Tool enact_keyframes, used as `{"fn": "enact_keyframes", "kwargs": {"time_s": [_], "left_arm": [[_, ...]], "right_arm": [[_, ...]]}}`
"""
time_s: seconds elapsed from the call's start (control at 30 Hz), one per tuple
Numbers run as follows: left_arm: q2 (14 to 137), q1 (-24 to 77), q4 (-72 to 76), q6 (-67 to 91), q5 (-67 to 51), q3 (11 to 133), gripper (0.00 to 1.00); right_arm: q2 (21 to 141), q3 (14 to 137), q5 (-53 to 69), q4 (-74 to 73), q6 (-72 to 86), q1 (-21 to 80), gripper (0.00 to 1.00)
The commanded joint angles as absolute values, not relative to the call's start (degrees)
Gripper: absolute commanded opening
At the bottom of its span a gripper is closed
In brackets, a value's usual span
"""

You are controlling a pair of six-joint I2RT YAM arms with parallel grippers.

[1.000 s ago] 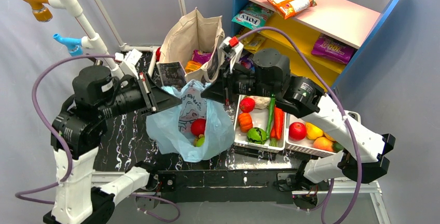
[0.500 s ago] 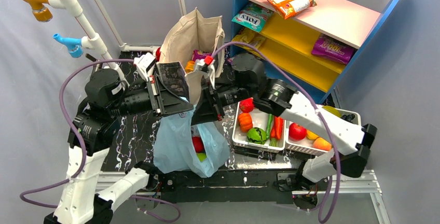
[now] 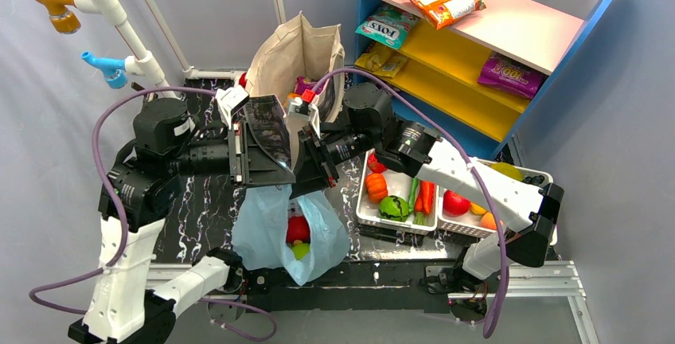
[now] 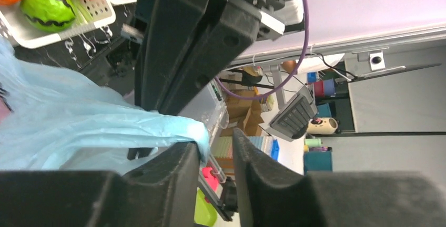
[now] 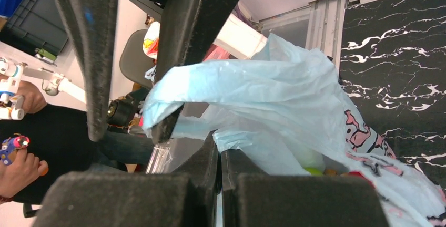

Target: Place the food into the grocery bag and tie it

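The right fingers (image 5: 158,195) are pressed together on a fold at the top of the bag (image 3: 318,224), which hangs below them over the tabletop (image 3: 199,201) with a red fruit (image 3: 297,230) and a green one (image 3: 299,250) inside. The left fingers (image 4: 173,179) stand slightly apart, with the bag's edge draped over one tip beside the gap.

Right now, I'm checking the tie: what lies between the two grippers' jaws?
Only bunched light-blue plastic of the grocery bag, running from the right gripper to a finger of the left gripper; the right wrist view shows it.
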State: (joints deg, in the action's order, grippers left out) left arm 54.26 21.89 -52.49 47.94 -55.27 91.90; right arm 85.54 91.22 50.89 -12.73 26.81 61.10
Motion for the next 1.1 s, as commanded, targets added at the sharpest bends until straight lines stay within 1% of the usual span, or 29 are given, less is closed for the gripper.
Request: {"fn": "enact_keyframes", "kwargs": {"time_s": [0.0,0.03,0.07,0.13,0.23,0.47,0.63,0.67,0.7,0.77,0.83,0.9,0.97,1.03,1.07], "left_arm": [[54.8,22.1,-63.4,41.4,-56.9,96.1,0.35],[55.4,22.2,-65.8,39.6,-56.5,97.0,0.42],[55.9,22.1,-68.4,38.2,-55.5,97.8,0.47],[56.3,22.1,-72.6,35.8,-53.2,98.9,0.51],[56.8,22.1,-77.4,33.8,-48.8,102.1,0.54],[60.4,22.1,-88.2,28.3,-38.5,113.1,0.56],[62.9,22.1,-92.5,27.0,-39.1,120.7,0.66],[63.1,22.1,-93.6,26.4,-38.5,121.7,0.73],[63.1,22.1,-94.5,26.0,-37.7,122.0,0.75],[62.2,22.1,-95.6,25.8,-35.6,121.8,0.75],[61.4,22.1,-96.2,26.6,-32.3,122.3,0.73],[60.8,22.1,-96.6,27.7,-28.6,123.2,0.66],[59.7,22.1,-96.6,28.6,-25.4,123.1,0.52],[58.3,22.1,-96.6,29.2,-22.6,121.4,0.35],[57.6,22.1,-96.5,29.4,-21.2,120.3,0.29]], "right_arm": [[83.6,91.1,52.5,-6.7,26.9,61.1,0.01],[83.8,90.7,52.8,-5.2,28.0,61.1,0.01],[84.2,90.5,53.2,-3.9,29.0,61.1,0.01],[85.0,91.0,53.4,-3.3,29.9,61.3,0.01],[85.7,91.6,53.1,-3.4,29.6,61.6,0.01],[86.8,92.1,54.0,-4.7,29.5,61.8,0.01],[88.0,92.2,54.5,-5.4,29.7,62.2,0.01],[88.3,92.3,54.6,-5.3,29.8,62.3,0.01],[88.6,92.4,54.6,-5.3,29.8,62.4,0.01],[89.4,93.0,54.8,-5.2,29.7,62.6,0.01],[90.2,93.8,54.9,-5.3,29.7,62.7,0.01],[90.7,94.3,55.1,-5.3,29.7,62.7,0.01],[90.9,94.6,55.2,-5.2,29.8,62.7,0.01],[91.1,94.7,55.2,-5.2,29.8,62.7,0.01],[91.0,94.6,55.3,-5.2,29.9,62.7,0.01]]}}
